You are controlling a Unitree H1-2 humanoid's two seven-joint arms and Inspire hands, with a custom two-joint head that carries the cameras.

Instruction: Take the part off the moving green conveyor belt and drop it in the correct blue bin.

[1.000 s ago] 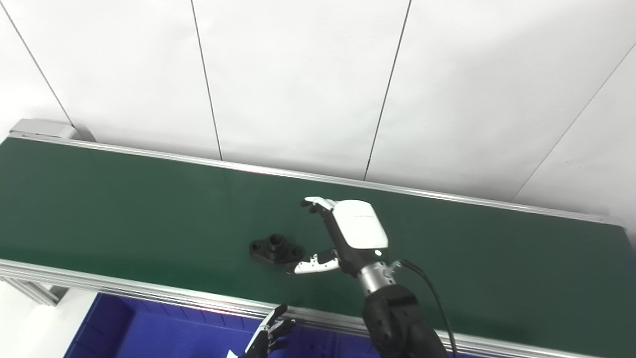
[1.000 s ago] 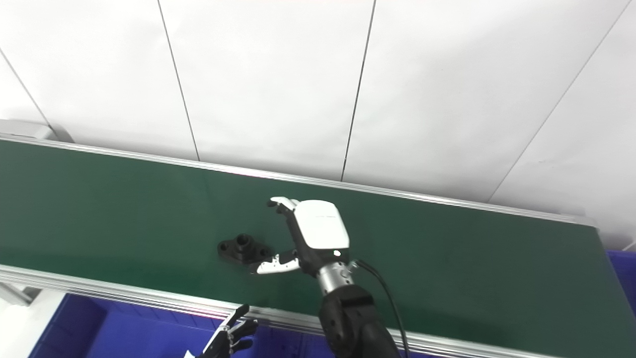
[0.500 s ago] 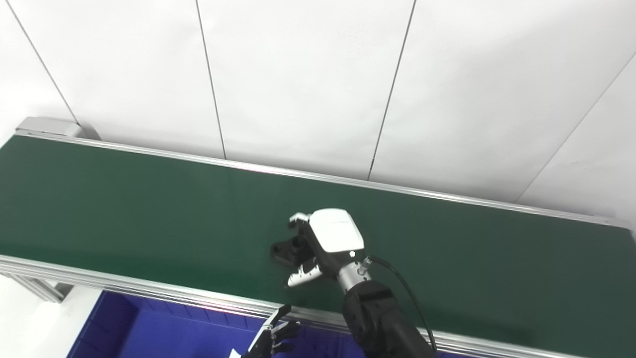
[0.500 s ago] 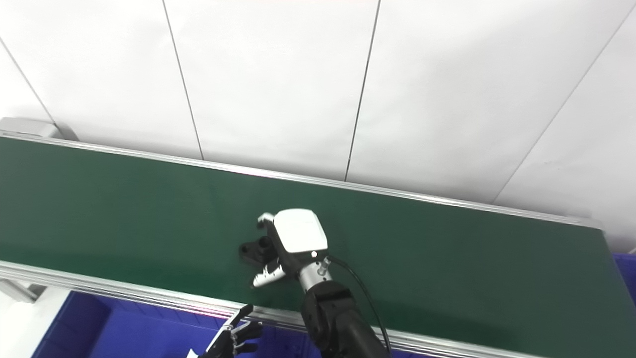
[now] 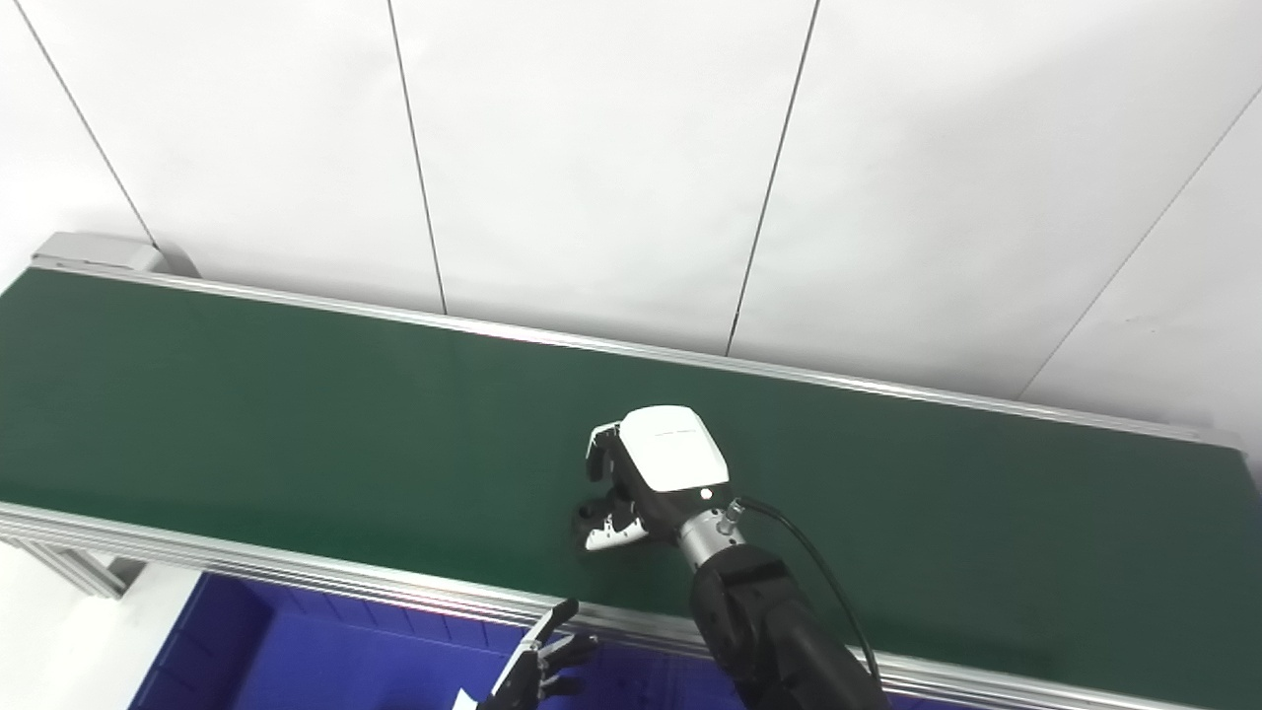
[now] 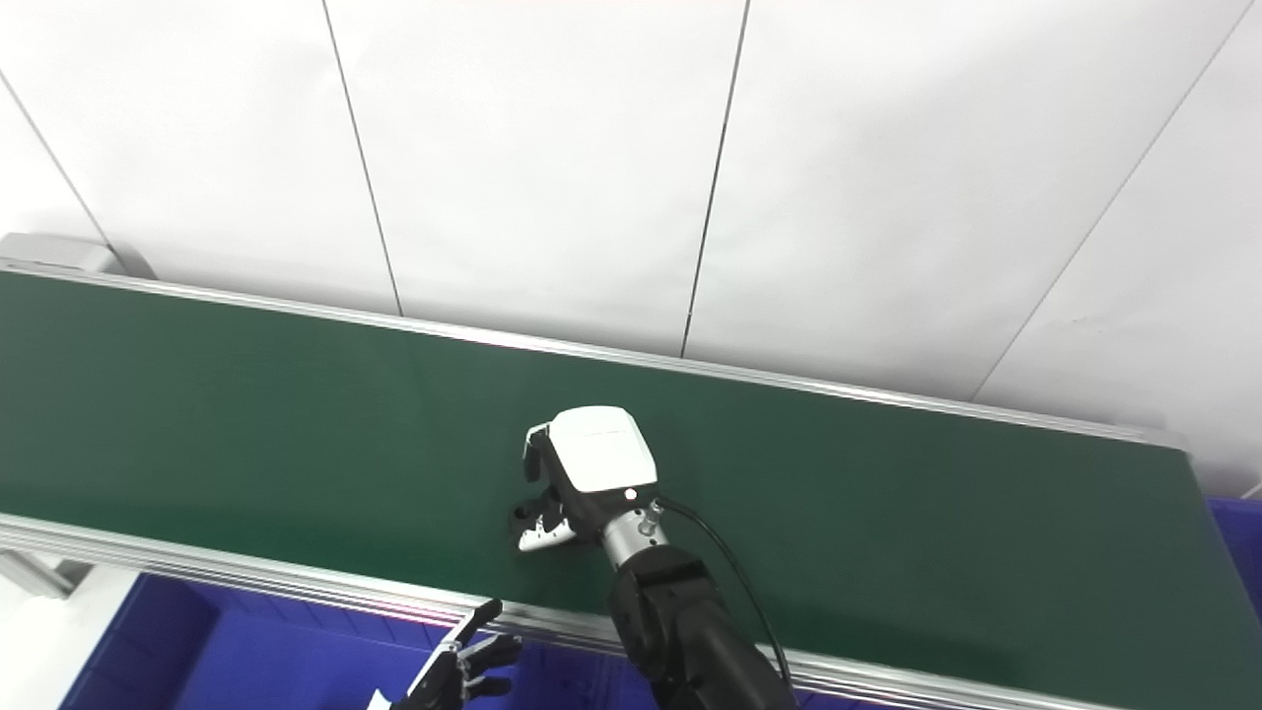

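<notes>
The right hand (image 5: 646,480) sits low over the green conveyor belt (image 5: 296,414), near the belt's near rail and about midway along its length, with fingers and thumb curled in around the black part (image 5: 595,513). Only a dark sliver of the part shows under the palm, next to the white thumb tip, so the hold looks closed on it, though whether the part has left the belt cannot be told. Judging from that sliver, it is a small, rigid moulded piece, probably light and rather smooth, so it could twist or slip out of a shallow pinch; a hold across its body with the thumb opposing the fingers should serve best. The left hand (image 5: 537,668) hangs in front of the belt's near rail, over the blue bin (image 5: 296,651), fingers spread and empty.
</notes>
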